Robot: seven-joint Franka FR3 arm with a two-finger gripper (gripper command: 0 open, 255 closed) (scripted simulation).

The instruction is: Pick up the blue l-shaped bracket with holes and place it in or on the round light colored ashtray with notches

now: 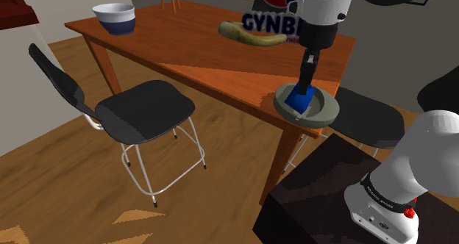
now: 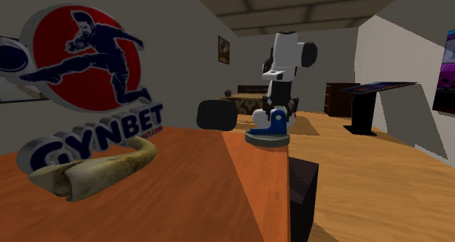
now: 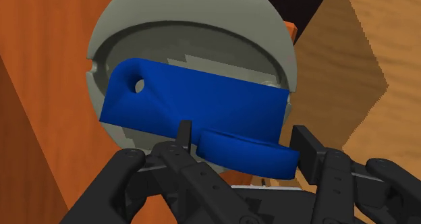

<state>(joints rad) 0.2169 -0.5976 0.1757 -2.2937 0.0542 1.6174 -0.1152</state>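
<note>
The blue L-shaped bracket (image 1: 298, 101) (image 2: 277, 119) (image 3: 202, 104) stands inside the round grey ashtray (image 1: 324, 112) (image 2: 265, 140) (image 3: 128, 27) at the table corner closest to the stand. One hole shows near the bracket's upper end. My gripper (image 1: 304, 84) (image 2: 279, 104) (image 3: 244, 138) hangs straight above the ashtray. In the wrist view its fingers (image 3: 183, 131) stand apart on either side of the bracket's lower flange, with a thin gap showing at one finger. The ashtray's floor under the bracket is hidden.
The orange-brown table (image 1: 184, 51) also carries a white and blue bowl (image 1: 114, 18), a tan rolled wrap (image 1: 250, 35) and a GYNBET sign (image 2: 80, 131). One dark chair stands at its near side and another at its right end. The dark stand (image 1: 324, 191) is just below the ashtray.
</note>
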